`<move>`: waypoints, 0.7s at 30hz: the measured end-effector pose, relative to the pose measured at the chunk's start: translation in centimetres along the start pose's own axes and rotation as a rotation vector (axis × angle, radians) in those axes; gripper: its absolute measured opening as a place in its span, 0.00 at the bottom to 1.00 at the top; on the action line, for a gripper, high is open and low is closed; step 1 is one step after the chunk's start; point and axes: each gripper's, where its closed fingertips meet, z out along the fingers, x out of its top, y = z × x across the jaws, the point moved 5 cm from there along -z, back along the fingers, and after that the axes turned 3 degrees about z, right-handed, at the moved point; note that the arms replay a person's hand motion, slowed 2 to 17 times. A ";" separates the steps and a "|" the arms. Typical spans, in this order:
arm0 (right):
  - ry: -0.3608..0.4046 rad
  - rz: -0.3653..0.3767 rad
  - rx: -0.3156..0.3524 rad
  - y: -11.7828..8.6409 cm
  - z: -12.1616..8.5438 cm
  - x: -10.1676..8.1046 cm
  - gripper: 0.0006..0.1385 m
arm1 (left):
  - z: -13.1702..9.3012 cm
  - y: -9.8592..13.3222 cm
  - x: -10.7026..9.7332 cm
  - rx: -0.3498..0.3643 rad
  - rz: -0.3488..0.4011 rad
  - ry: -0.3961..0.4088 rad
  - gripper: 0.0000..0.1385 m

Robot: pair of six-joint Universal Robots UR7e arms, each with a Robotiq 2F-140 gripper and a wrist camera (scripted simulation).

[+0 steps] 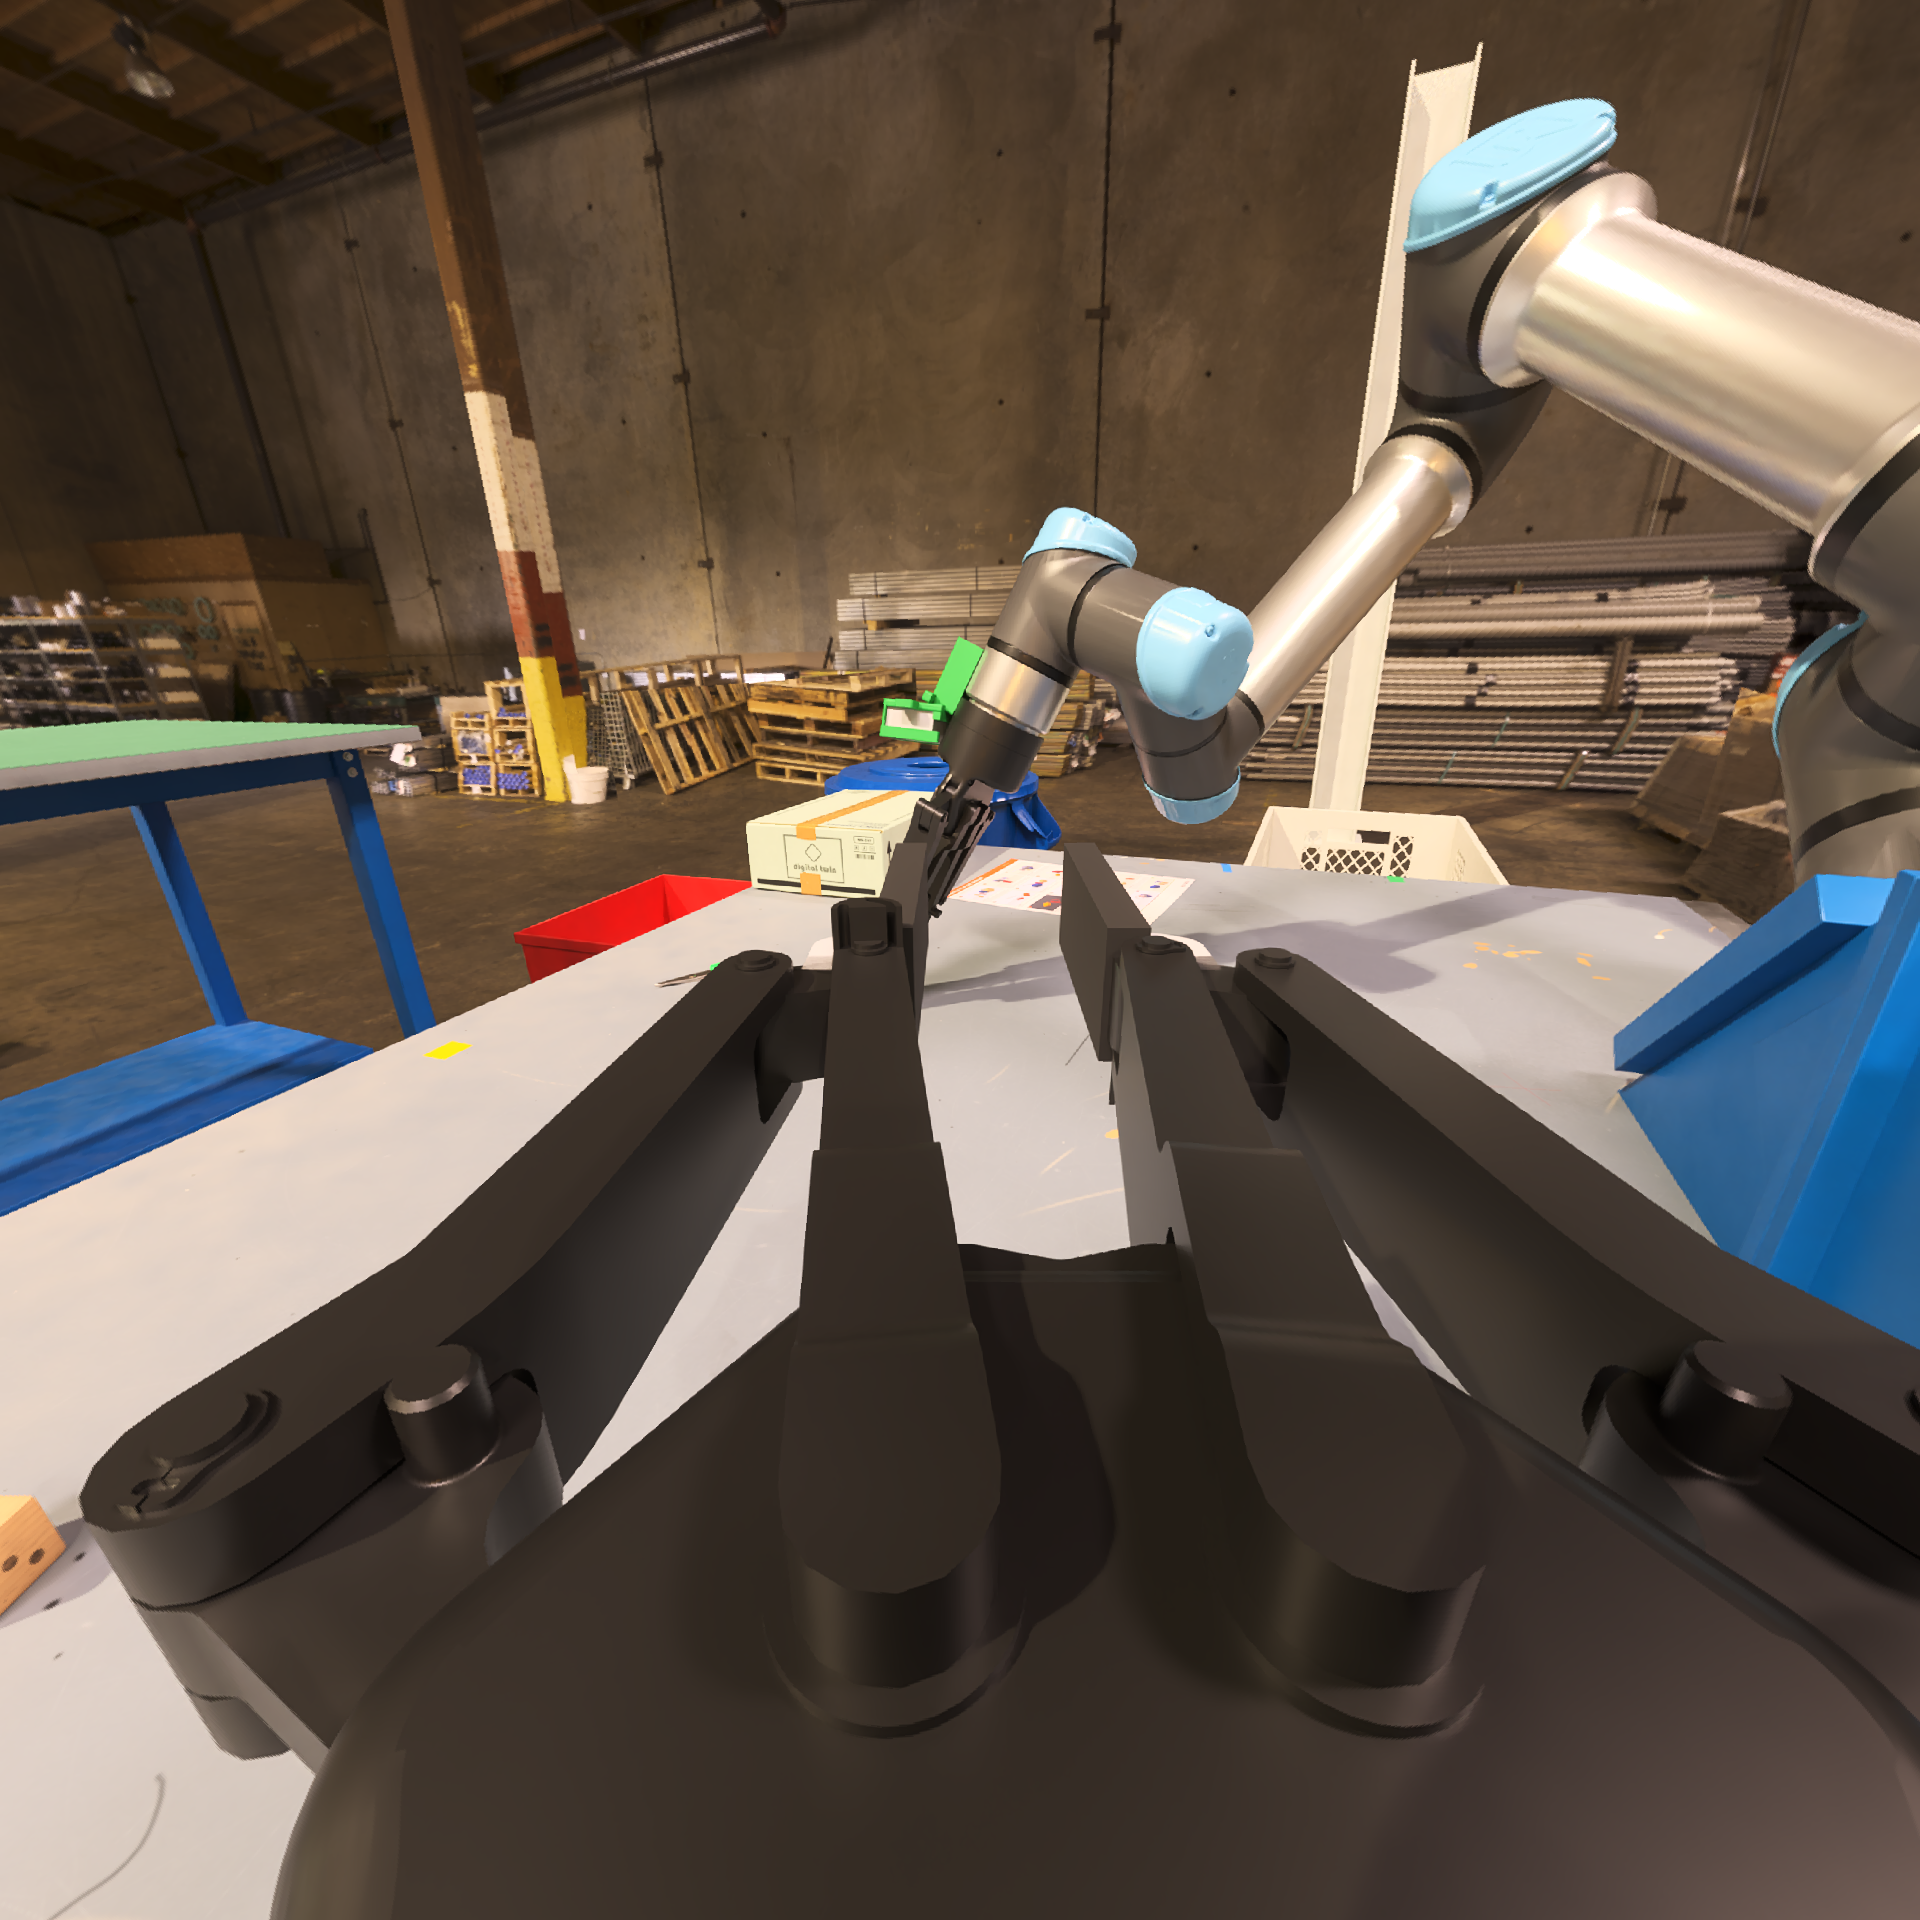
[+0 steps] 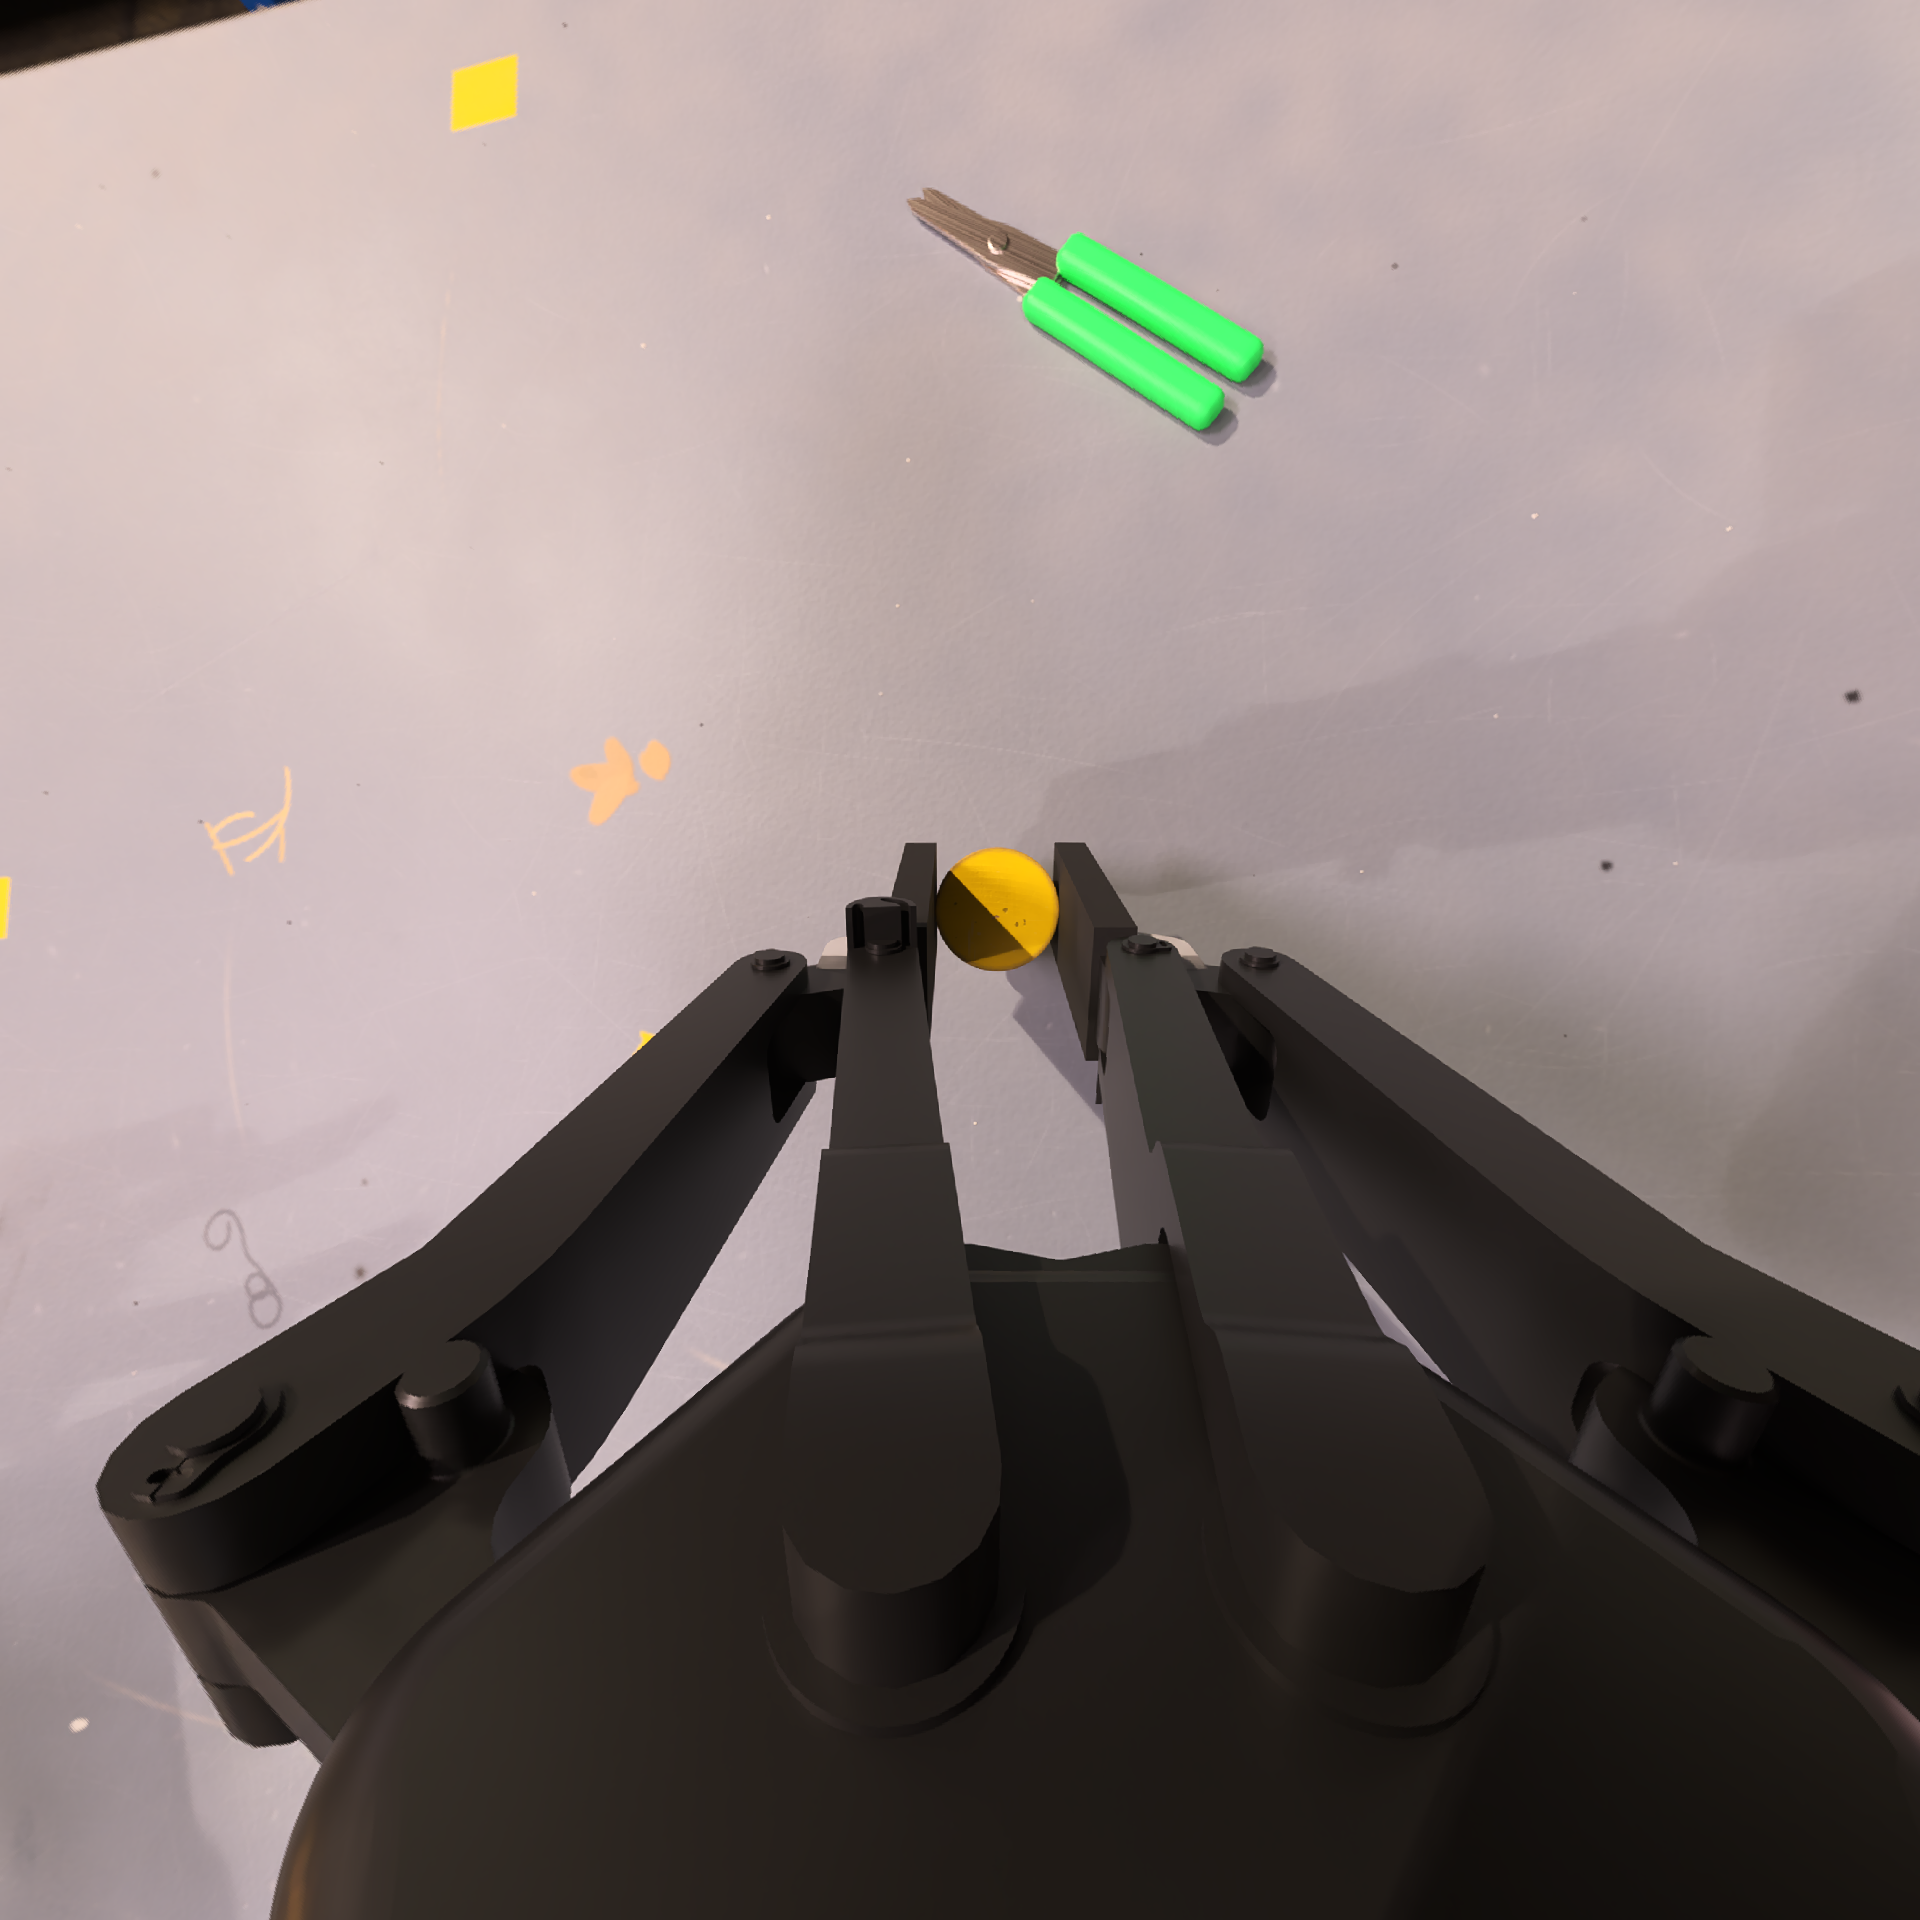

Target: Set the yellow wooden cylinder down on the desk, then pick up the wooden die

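Right end effector grips the yellow wooden cylinder between both fingertips, above the grey, scuffed tabletop. Green-handled scissors lie well beyond it. Left end effector is parted and empty over the same tabletop. Wooden die sits at the left wrist view's lower left edge. Beyond: a red bin, blue table, warehouse pallets.

Right hand clamped, angled downward; left hand parted.
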 end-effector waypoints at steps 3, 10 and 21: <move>0.009 0.007 0.025 -0.1 -0.1 0.1 0.21 | 0.0 0.0 0.0 0.001 0.000 0.000 0.25; 0.037 0.020 0.040 0.0 -0.3 0.3 0.21 | 0.0 0.0 0.0 0.000 -0.001 -0.001 0.25; 0.072 0.011 -0.027 0.8 -0.9 0.7 0.21 | 0.1 -0.1 -0.1 0.000 -0.001 -0.004 0.25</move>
